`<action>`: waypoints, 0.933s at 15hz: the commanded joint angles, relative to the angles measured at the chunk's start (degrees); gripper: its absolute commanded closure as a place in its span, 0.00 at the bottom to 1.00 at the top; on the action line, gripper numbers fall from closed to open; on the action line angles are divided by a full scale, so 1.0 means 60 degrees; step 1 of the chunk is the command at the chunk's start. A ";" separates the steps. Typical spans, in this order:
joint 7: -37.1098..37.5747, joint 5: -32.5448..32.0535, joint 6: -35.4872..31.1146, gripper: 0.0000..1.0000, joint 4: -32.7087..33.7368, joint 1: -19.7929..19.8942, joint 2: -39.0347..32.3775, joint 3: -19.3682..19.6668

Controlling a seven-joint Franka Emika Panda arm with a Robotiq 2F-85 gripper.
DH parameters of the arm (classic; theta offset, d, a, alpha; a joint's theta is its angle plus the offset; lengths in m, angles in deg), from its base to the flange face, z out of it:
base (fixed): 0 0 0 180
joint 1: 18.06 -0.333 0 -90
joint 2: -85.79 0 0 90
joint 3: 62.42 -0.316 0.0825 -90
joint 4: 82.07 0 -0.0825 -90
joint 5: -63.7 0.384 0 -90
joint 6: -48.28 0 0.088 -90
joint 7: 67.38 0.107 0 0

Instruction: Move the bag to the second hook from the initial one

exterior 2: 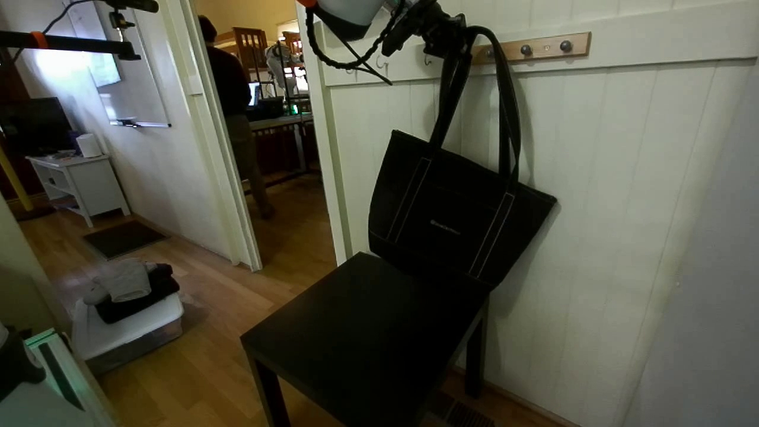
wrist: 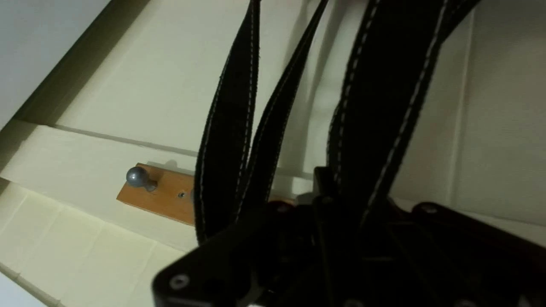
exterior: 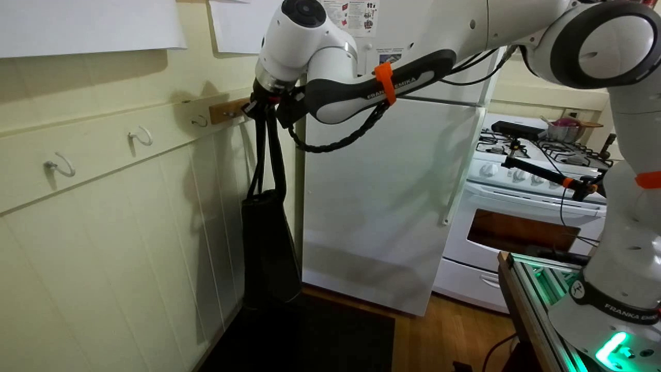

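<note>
Two handles point(exterior 2: 509, 112) run up into our gripper point(exterior: 263, 106), its fingers clenched on them; whether a peg point(exterior 2: 526, 50) also bears their weight we cannot tell. Below hangs the bag point(exterior 2: 456, 219), tilted, before the wall point(exterior 2: 593, 148) near the wooden rack point(exterior 2: 545, 47), its inside hidden from us. Beyond, a stovetop pot point(exterior: 564, 134) holds something purple point(exterior: 565, 122). Our arm point(exterior: 480, 26) extends, elbow bent, before the fridge point(exterior: 372, 206), wrist pointing down.

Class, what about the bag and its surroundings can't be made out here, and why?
Whether the bag touches the black table: black on black, both exterior views.
Any bag contents: hidden by fabric, both exterior views.
Pale print: too small to read in an exterior view.
Middle knob: mostly behind a handle in the wrist view.
</note>
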 commanded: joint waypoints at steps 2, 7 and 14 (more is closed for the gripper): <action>-0.1158 0.1090 0.0909 0.98 0.1138 -0.0177 -0.0464 0.0284; -0.1950 0.1937 0.1522 0.98 0.2106 -0.0310 -0.1045 0.0434; -0.3210 0.3036 0.1788 0.98 0.3176 -0.0438 -0.1806 0.0636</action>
